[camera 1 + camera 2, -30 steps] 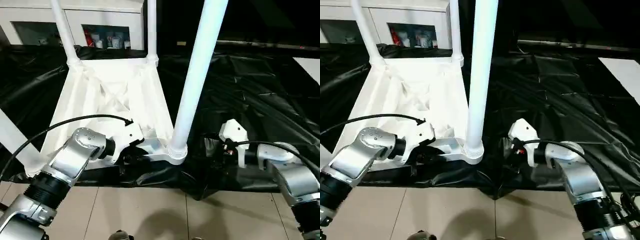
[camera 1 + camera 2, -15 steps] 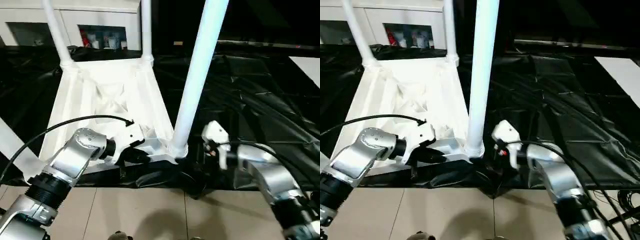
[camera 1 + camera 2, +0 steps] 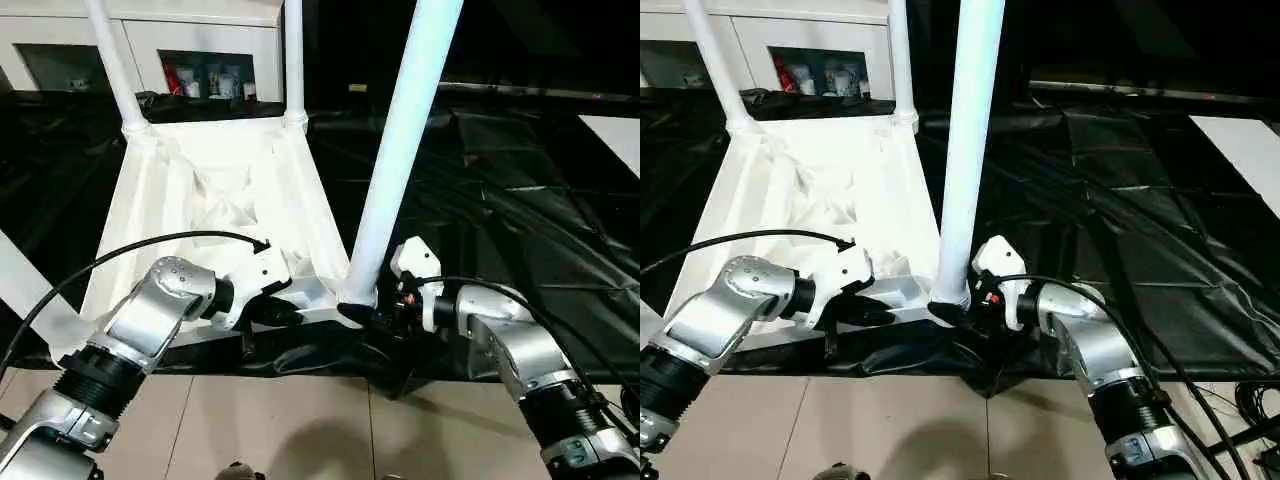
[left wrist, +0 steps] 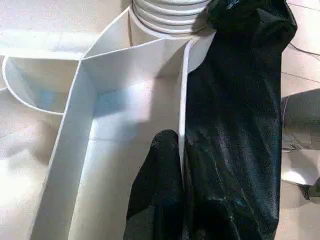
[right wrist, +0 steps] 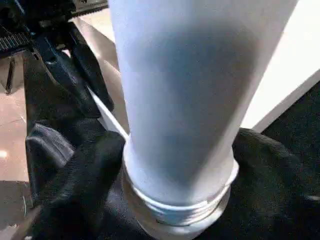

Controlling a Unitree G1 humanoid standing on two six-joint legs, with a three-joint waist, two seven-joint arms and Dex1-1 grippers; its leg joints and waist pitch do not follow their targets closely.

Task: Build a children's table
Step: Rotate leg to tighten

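Children's table top [image 3: 215, 190] lying upside down on black sheeting [image 3: 500, 180], ribbed underside up, with legs standing in its corner sockets. Left hand [image 3: 272, 308] pinched shut on the top's near rim beside the near leg [image 3: 400, 150]. Right hand [image 5: 165, 165], fingers [image 5: 80, 175] spread on either side of that leg's base; grip cannot be told.

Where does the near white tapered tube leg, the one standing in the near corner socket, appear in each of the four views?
Left eye: white tapered tube leg right of centre, leaning right.
Right eye: centre.
Left wrist: its ribbed base only.
Right wrist: close up, between the right gripper fingers.
Shared landmark: white plastic tabletop rim.
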